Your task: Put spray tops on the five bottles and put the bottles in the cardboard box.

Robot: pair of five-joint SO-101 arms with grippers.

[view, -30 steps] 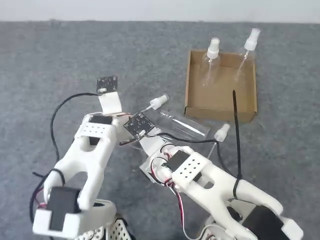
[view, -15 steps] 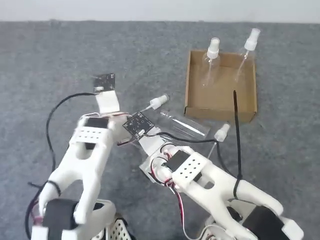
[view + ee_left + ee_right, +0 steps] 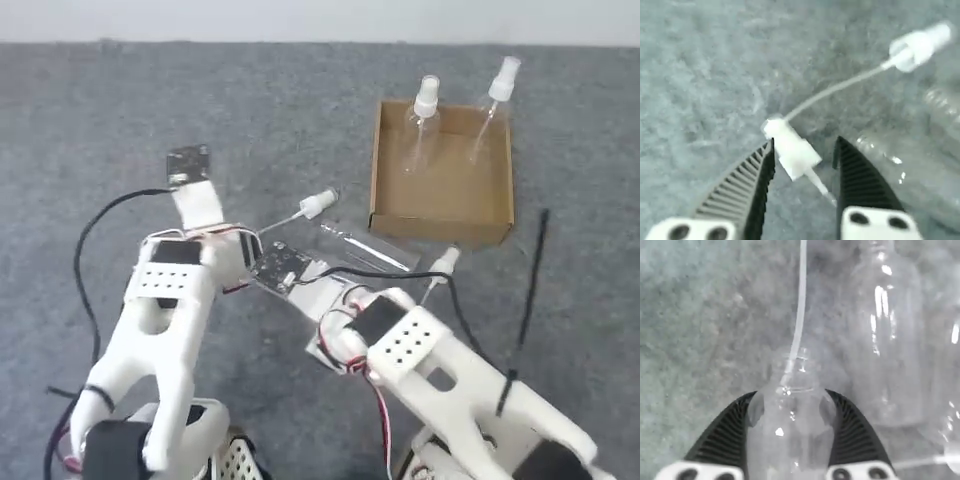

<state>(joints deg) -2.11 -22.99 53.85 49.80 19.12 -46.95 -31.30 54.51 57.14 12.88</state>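
Upper right, the open cardboard box [image 3: 442, 218] holds a capped bottle [image 3: 420, 135] and a second capped bottle [image 3: 487, 118], both upright and clear. A lying bottle [image 3: 368, 252] rests just below-left of the box, between a centre spray top [image 3: 318, 204] and a lower spray top [image 3: 445, 262], both white. The right claw [image 3: 792, 397] clamps an uncapped bottle [image 3: 790, 440], with a thin tube entering its neck.

Bearings from the two grippers mid-table, high view. 1–2 o'clock: cardboard box [image 3: 440, 228], walls up; two standing bottles [image 3: 422, 130] [image 3: 487, 120] occupy its far side, near half of its floor open from above. The path to it is crossed by a lying bottle [image 3: 368, 250] at 2 and a spray top [image 3: 445, 262] at 3, near the box front. A second spray top [image 3: 318, 204] with trailing tube at 12. 9–11 o'clock: open carpet [image 3: 120, 110], room to pass. Black cable [image 3: 530, 290] at 4. Left gripper [image 3: 805, 142]: a third spray top [image 3: 790, 150] between spread fingers, slack on one side. Right gripper [image 3: 791, 395]: held bottle [image 3: 790, 440] fills the gap.
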